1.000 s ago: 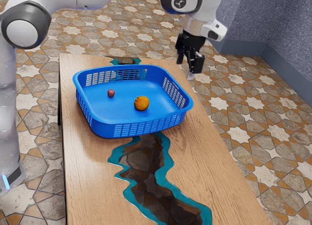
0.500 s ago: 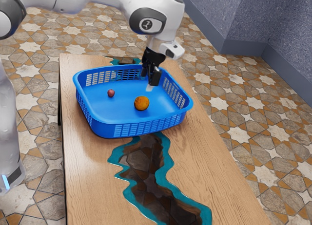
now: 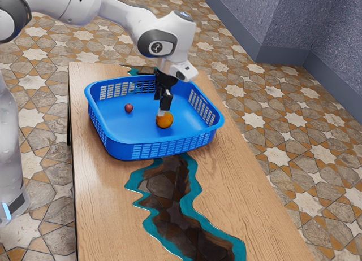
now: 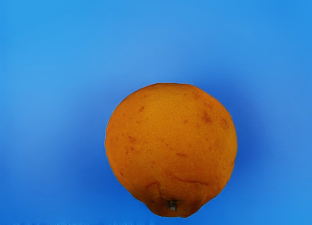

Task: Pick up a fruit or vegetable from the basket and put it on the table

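My gripper is inside the blue basket, low over the orange, its lower end just above or at the fruit's top in the exterior view. It looks open, and the orange rests on the basket floor. Whether a finger touches the fruit I cannot tell. A small reddish fruit lies apart, toward the exterior view's left. In the wrist view the orange is large and close under the hand, its stem end visible, with blue basket floor around it.
Slatted basket walls stand around both fruits. The wooden table extends in front of the basket in the exterior view, with a dark, teal-edged inlay running along it. A grey-blue wall rises beyond the floor.
From beyond the basket's far right side in the exterior view, my hand has moved left and down into the basket, over the orange. Both fruits and the basket have stayed where they were.
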Action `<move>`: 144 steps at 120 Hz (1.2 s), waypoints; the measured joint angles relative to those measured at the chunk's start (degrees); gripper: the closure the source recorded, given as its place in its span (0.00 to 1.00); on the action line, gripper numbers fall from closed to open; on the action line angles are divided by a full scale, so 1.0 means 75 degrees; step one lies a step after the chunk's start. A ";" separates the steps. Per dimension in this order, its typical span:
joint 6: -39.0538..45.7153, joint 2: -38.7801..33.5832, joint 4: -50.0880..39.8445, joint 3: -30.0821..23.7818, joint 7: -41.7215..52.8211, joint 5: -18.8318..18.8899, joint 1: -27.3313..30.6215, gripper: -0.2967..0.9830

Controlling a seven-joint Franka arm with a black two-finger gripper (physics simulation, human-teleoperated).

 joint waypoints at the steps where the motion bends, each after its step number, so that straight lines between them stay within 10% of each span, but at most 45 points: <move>1: 0.0015 0.0000 -0.0009 0.0011 0.0013 0.0001 0.0002 0.24; 144: 0.2122 0.0251 -0.0978 -0.0048 0.0716 -0.0501 -0.0029 0.24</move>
